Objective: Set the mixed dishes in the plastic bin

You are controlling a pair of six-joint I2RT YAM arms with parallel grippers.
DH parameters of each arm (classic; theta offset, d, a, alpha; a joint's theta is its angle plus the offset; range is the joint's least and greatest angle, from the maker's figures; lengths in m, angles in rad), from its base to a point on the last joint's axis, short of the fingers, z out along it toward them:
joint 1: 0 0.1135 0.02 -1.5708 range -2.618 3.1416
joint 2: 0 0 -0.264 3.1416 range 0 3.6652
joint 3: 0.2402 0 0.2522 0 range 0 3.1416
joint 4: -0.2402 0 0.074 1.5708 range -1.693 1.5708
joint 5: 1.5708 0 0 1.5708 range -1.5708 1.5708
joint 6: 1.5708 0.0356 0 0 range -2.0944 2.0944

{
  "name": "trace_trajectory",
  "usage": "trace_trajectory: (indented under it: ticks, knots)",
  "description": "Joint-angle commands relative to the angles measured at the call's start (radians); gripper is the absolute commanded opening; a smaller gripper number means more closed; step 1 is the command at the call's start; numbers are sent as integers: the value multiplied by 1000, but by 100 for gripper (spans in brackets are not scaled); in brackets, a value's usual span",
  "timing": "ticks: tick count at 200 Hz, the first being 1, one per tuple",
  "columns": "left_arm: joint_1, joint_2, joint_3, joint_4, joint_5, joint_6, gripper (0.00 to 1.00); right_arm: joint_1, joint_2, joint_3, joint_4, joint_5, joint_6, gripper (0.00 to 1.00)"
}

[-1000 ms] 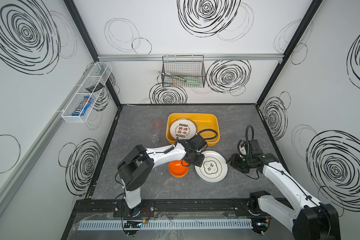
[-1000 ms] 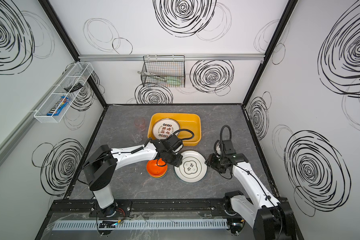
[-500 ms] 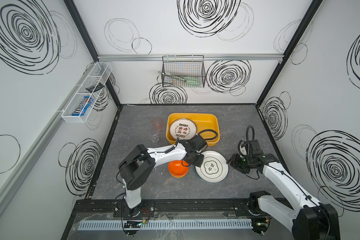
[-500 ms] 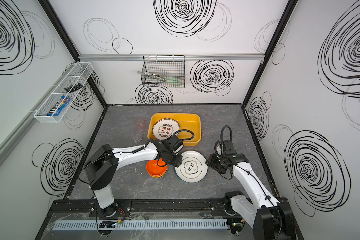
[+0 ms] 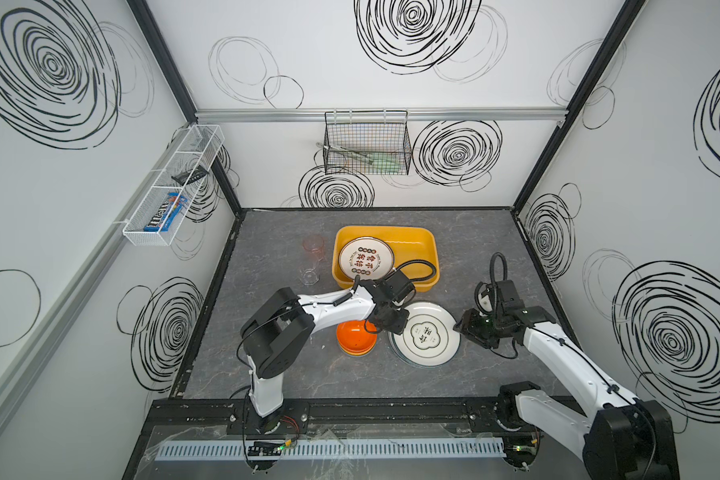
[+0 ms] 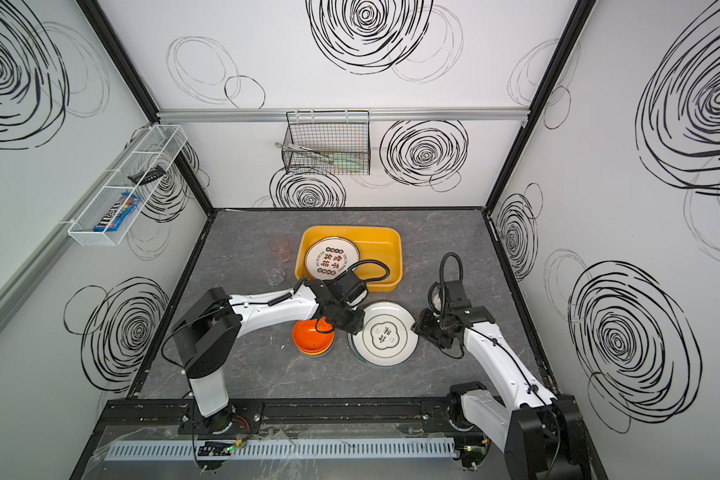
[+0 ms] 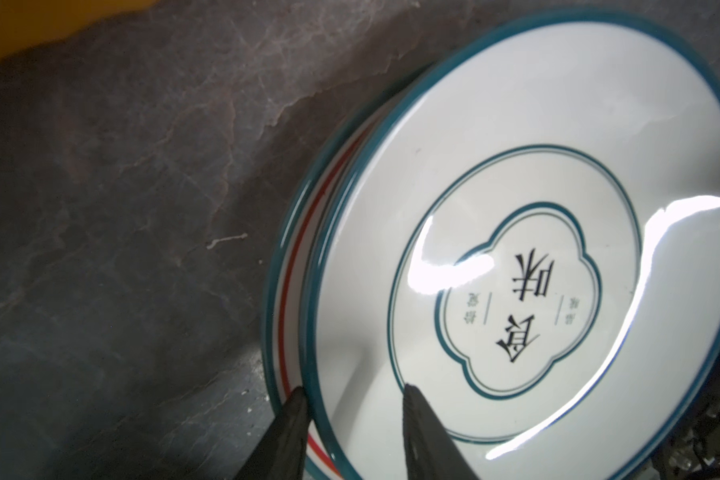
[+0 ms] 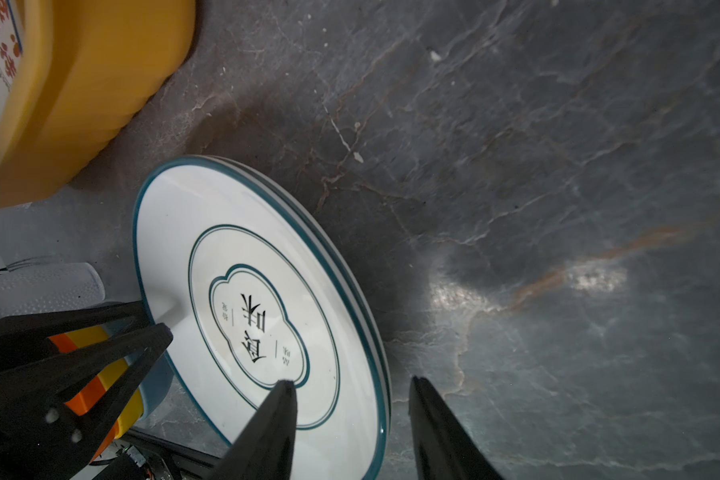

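A stack of white plates with dark green rims (image 5: 427,334) (image 6: 385,334) lies on the table in front of the yellow plastic bin (image 5: 429,249) (image 6: 395,249). My left gripper (image 7: 354,388) (image 5: 391,326) stands open astride the left rim of the top plate (image 7: 516,166), one finger outside against the rim and one over the plate's face. My right gripper (image 8: 350,384) (image 5: 460,328) stands open astride the right rim of that plate (image 8: 208,216). A red-lined plate (image 7: 285,291) lies beneath. Inside the bin lies a plate with red-black characters (image 5: 364,259). Stacked bowls, orange on top (image 5: 354,338) (image 8: 100,390), sit left of the stack.
A pinkish cup (image 5: 313,245) and a clear cup (image 5: 309,275) stand left of the bin. A black wire basket (image 5: 366,145) hangs on the back wall. A white mesh rack (image 5: 171,187) hangs on the left wall. The left arm reaches over the bowls.
My left gripper's jaws have narrowed around the top plate's rim. Both arms have stayed almost where they were, and the top plate has shifted slightly to the right.
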Motion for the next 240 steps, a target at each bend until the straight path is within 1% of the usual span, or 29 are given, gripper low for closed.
trace_trajectory:
  ticks: [1, 42, 69, 106, 141, 159, 192, 209, 240]
  knots:
    - [-13, 24, 20, 3, 32, 8, 38, -2, 3, -10, -13, 20, 15, 49]
    - [-14, 29, 27, 2, 34, 10, 32, -2, 4, -13, -11, 23, 18, 46]
    - [-16, 27, 34, -6, 23, 10, 33, -1, 3, -21, -7, 19, 23, 46]
    - [-16, 0, 43, -27, -17, 9, 37, -2, 0, -32, -3, 14, 24, 46]
    - [-17, -15, 49, -33, -28, 8, 40, -1, -1, -30, 2, 9, 25, 45]
    - [-17, -17, 48, -36, -37, 7, 43, -1, 1, -34, 5, 5, 26, 45]
    - [-19, -19, 47, -38, -42, 5, 47, -1, 1, -39, 13, -4, 25, 45]
    - [-19, -21, 49, -39, -47, 3, 51, -2, 1, -40, 18, -7, 26, 44]
    - [-21, -22, 54, -42, -50, 3, 52, -1, 10, -46, 28, -16, 25, 42]
